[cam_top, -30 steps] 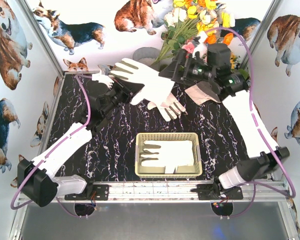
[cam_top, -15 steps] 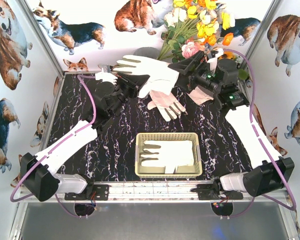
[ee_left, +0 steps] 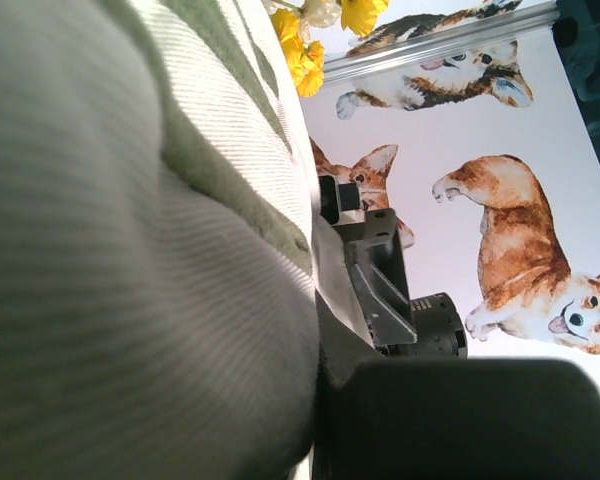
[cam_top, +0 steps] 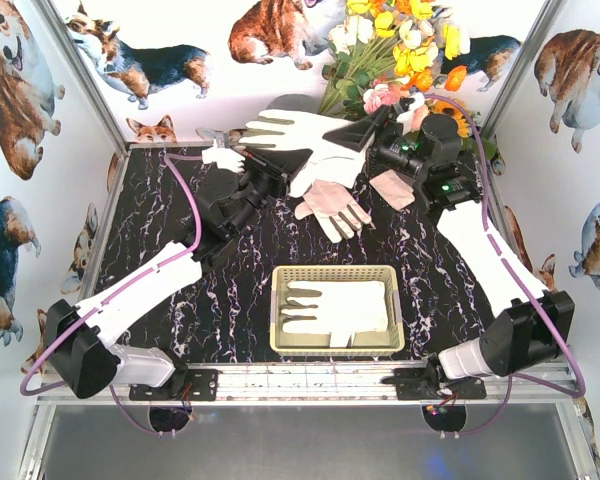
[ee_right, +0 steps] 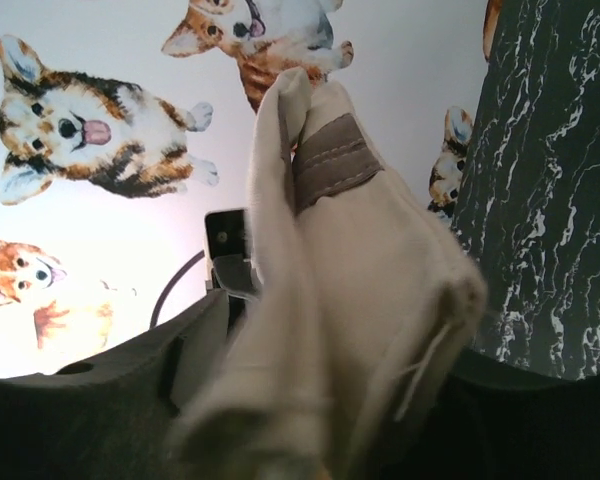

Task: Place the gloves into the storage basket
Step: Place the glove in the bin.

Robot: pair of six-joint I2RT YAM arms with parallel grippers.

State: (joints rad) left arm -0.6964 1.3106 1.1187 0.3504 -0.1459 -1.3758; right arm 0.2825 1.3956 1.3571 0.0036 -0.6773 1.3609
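Along the far edge of the desk (cam_top: 435,275), both arms meet at one raised glove (cam_top: 305,140). Over the last second it has drifted farther back, toward the flowers (cam_top: 400,40), and the right gripper has turned almost in place. Right fingers (cam_top: 358,133) are closing on one end; the wrist view shows fabric bunched between them. Left fingers (cam_top: 267,178) sit under the spread end, clenched. Basket (cam_top: 278,312) stands mid near edge, with one stored glove (cam_top: 335,308) flat inside. Loose glove (cam_top: 332,207) lies on the desk between. Judgement: the carry has not begun; the glove is heading away from the basket, perhaps being straightened.
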